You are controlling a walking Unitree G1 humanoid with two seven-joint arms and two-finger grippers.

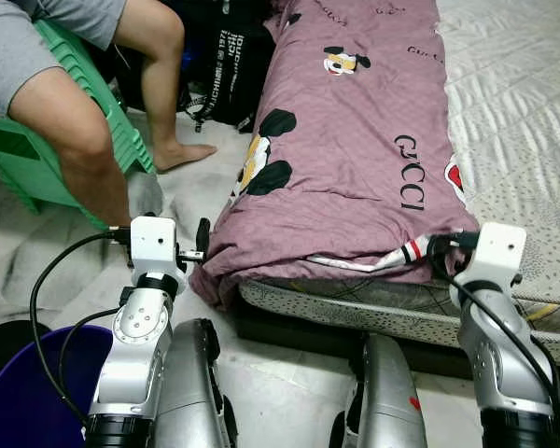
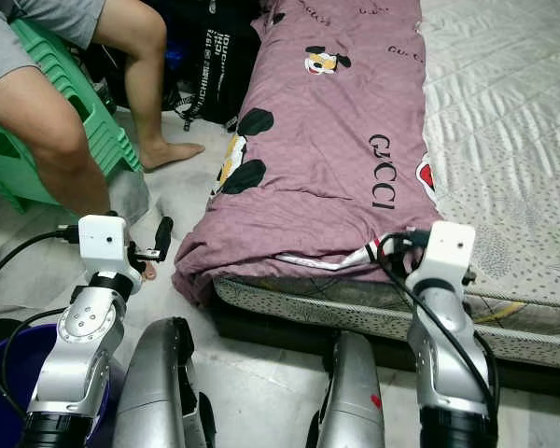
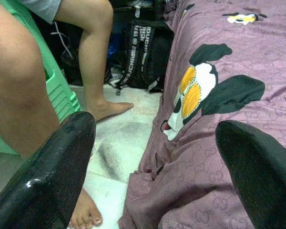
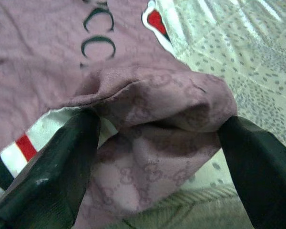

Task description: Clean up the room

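Bedroom floor beside mattress (image 1: 504,103): left gripper (image 3: 152,171) and right gripper (image 4: 157,162), both spread open, bracket blanket (image 1: 345,140) corners; uneven closure risks slipping.

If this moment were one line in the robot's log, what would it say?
left gripper: open, at purple blanket corner | right gripper: open around blanket's other corner | person: seated beside mattress

The seated person (image 1: 65,103) is cut off above the thighs.

A home bedroom: a low mattress (image 1: 513,121) bearing a purple quilt (image 1: 345,140), tiled floor (image 1: 289,383) beside it.
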